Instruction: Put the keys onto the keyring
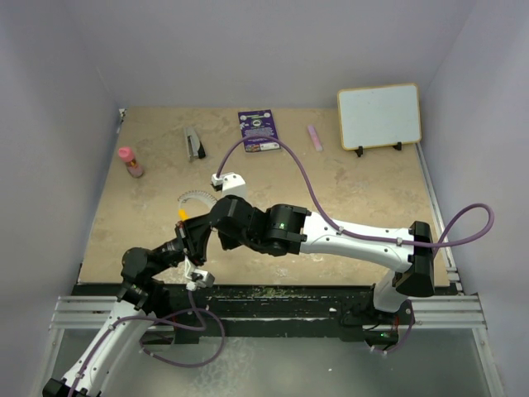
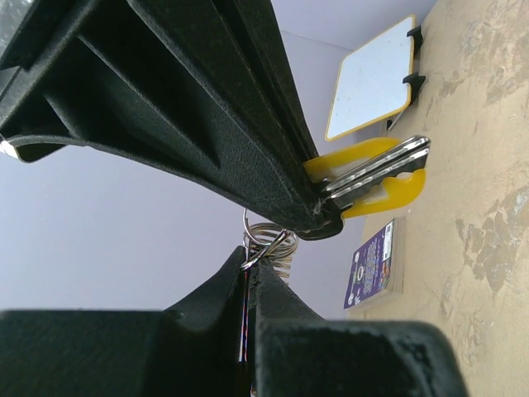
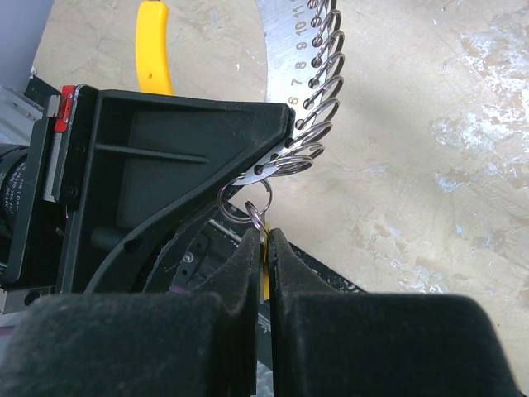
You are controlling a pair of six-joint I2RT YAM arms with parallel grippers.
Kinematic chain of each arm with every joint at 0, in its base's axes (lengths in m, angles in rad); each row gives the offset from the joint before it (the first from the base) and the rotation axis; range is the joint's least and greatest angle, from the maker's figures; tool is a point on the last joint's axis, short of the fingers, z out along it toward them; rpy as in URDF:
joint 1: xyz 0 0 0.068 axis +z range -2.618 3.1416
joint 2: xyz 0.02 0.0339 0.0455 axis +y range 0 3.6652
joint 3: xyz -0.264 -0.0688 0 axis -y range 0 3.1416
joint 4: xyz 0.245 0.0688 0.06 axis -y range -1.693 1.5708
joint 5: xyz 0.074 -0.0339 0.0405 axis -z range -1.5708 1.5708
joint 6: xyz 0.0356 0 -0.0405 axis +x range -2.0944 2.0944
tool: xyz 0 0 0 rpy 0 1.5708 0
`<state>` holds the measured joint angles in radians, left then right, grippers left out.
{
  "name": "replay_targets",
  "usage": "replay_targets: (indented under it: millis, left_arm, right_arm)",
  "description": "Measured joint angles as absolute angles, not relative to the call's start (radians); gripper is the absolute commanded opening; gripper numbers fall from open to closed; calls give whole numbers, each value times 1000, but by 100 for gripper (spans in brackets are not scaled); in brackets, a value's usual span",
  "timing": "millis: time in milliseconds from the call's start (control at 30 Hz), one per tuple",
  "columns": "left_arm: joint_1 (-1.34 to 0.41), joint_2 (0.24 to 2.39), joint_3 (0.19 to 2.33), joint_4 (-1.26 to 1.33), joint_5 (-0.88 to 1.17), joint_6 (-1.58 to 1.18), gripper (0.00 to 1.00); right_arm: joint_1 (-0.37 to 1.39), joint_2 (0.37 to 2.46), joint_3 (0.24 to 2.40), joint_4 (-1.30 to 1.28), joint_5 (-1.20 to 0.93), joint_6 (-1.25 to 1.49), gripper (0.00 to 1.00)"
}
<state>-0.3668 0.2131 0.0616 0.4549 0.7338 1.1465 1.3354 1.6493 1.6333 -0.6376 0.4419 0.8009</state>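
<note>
Yellow-orange heads mark the keys. In your left wrist view two of them lie stacked, with silvery metal between the heads, and they jut toward 3 o'clock from behind the tip of the opposing black finger. No view lets you tell which finger, if any, bears on them.

At 7 o'clock of the keys, close by, sits the keyring, a tight coil of thin silvery loops. In your right wrist view the same coil runs along the edge of a curved, numbered metal strip and ends in a small split link at its 6 o'clock end. The right gripper has its fingers pressed together on that link. The left gripper likewise has its fingers drawn together, pinching a wire loop at the lower end of the coil.

In the top view both grippers meet tip to tip over the near left part of the table, with the keys showing at 9 to 10 o'clock of the meeting point.

Farther out on the tan surface, read from that point:
- a grey-and-black tool at 12 o'clock
- a pink bottle at 10 o'clock
- a purple card at 1 o'clock
- a pink stick at 3 o'clock of the card
- a whiteboard standing at 2 o'clock in the far right corner
</note>
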Motion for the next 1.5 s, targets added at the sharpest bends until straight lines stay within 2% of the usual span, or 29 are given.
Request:
replay_targets:
  millis: [1500]
  left_arm:
    - [-366, 175, 62, 456, 646, 1223, 3]
  right_arm:
    - [1335, 1676, 1658, -610, 427, 820, 0]
